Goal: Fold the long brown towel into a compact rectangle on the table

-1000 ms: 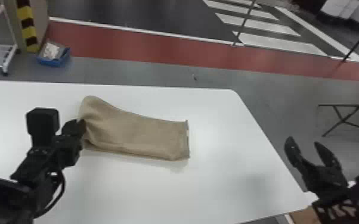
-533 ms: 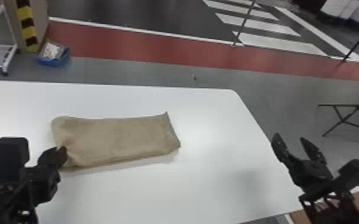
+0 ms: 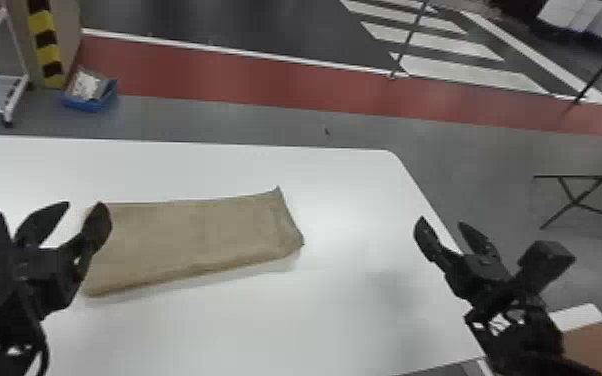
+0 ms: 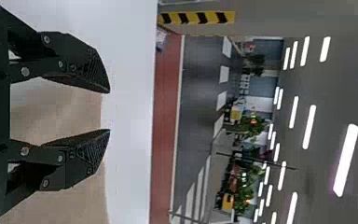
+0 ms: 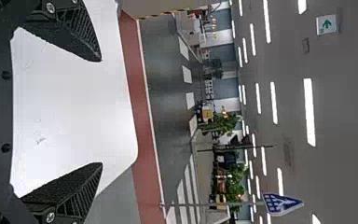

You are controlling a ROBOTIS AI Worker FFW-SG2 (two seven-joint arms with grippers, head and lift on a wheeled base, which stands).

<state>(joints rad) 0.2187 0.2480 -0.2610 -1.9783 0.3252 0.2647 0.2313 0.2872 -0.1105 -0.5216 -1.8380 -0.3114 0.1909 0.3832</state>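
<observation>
Head view: the long brown towel (image 3: 195, 235) lies as a flattened strip on the white table (image 3: 365, 320), its length running mostly from left to right. Its right end is slanted, with a pointed far corner, and its near edge runs at an angle. The left gripper (image 3: 80, 205) is at the towel's left end, jaws parted; the jaw toward the robot's right overlaps that end in this view, while the other lies to the left of it. Whether that jaw touches the cloth, I cannot tell. The right gripper (image 3: 442, 223) is well apart from the towel, off its right end and near the table's right edge, with its jaws also spread.

Left wrist view: the left gripper (image 4: 109, 111) has its two jaws partly open. Brown cloth shows in the gap between them and continues past one jaw, with the white tabletop beyond its edge. The jaws are not closed on the cloth.

Right wrist view: the right gripper (image 5: 101, 112) stands open, its ribbed jaws far apart, and the bare white tabletop shows between them.
</observation>
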